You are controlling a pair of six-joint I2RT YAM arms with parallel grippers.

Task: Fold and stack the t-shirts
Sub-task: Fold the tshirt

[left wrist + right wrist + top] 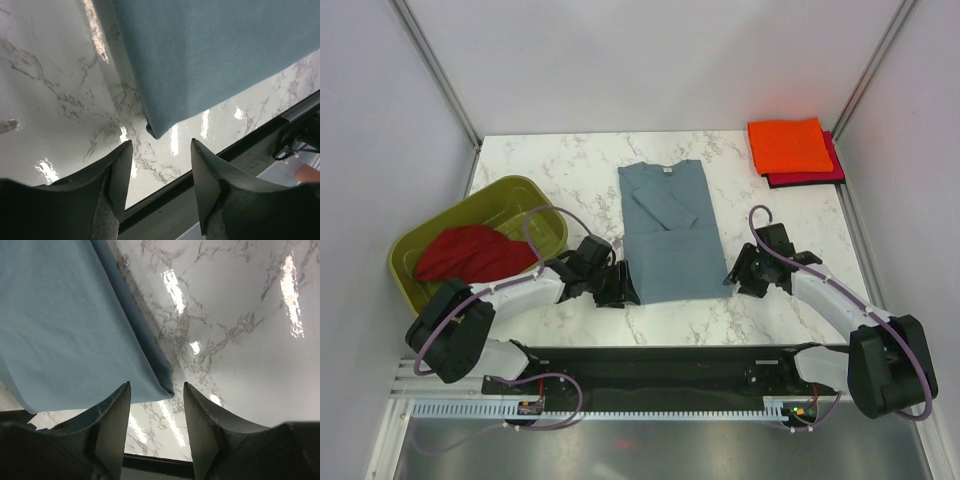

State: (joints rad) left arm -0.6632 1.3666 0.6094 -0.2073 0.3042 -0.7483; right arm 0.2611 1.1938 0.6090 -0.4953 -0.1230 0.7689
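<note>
Lying flat, slate blue-grey t-shirt folded narrow, left claw and right claw both spread, empty

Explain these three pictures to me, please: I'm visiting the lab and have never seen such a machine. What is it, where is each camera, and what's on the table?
These are two robot arms bolted at the table's near edge, each ending in a two-finger gripper. The wide picture looks down from above and behind them. The other two come from cameras on the wrists, so the dark shapes at the bottom of those are the fingers. On the marble table lies a blue-grey shirt with its sides folded in. The left gripper and right gripper sit at its two near corners, both open and holding nothing. At the far right an orange shirt lies folded on a magenta shirt. At the left a green tub holds a dark red shirt.
</note>
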